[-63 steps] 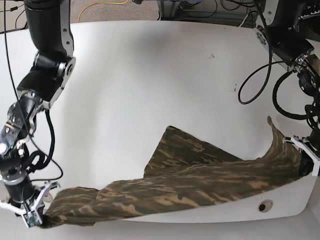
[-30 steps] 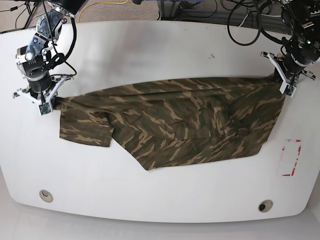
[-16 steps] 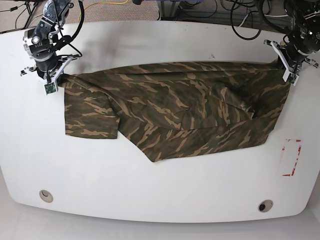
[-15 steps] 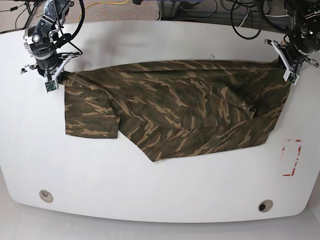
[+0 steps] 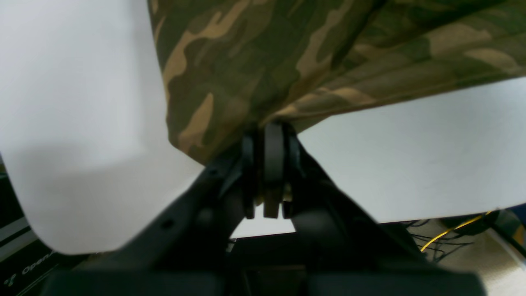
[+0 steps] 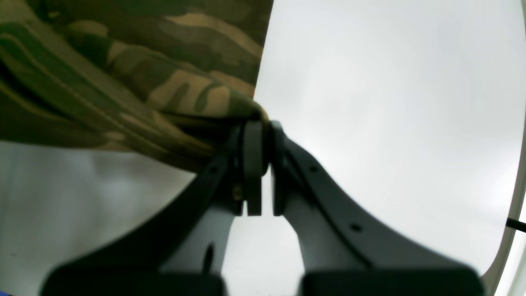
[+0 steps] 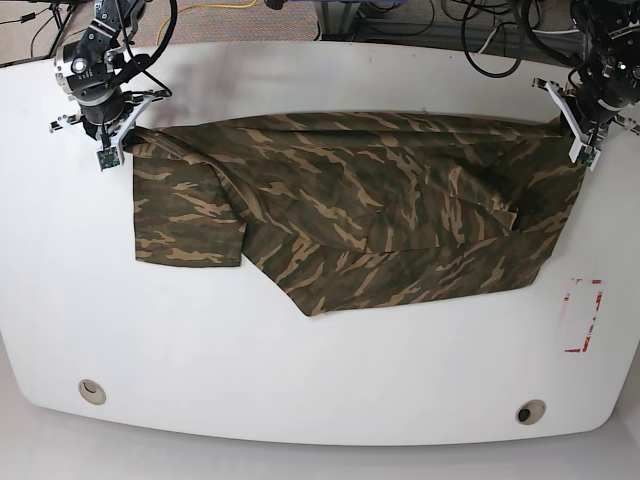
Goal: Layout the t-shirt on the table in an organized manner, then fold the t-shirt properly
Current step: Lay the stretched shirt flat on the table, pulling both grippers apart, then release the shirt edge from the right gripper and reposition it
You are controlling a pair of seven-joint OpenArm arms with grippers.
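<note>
The camouflage t-shirt [image 7: 350, 215] is stretched across the far half of the white table [image 7: 320, 360], its upper edge pulled taut between both arms. At the base view's right, my left gripper [image 7: 572, 131] is shut on the shirt's far right corner; the left wrist view shows cloth [image 5: 246, 61] pinched at the closed left gripper [image 5: 269, 129]. On the far left, my right gripper [image 7: 115, 143] is shut on the other corner, with bunched fabric [image 6: 135, 86] clamped at the right gripper [image 6: 259, 123]. One sleeve [image 7: 185, 225] lies flat at the left. A pointed flap [image 7: 320, 295] sags toward the front.
A red-outlined rectangle mark [image 7: 582, 316] sits at the right edge. Two round grommets [image 7: 92, 390] [image 7: 530, 411] lie near the front edge. Cables [image 7: 490, 30] and a yellow cord [image 7: 215, 8] run behind the table's far edge.
Both grippers have carried the shirt from the front edge toward the far edge, spreading it flat. In the last half second it shifted slightly farther back.
</note>
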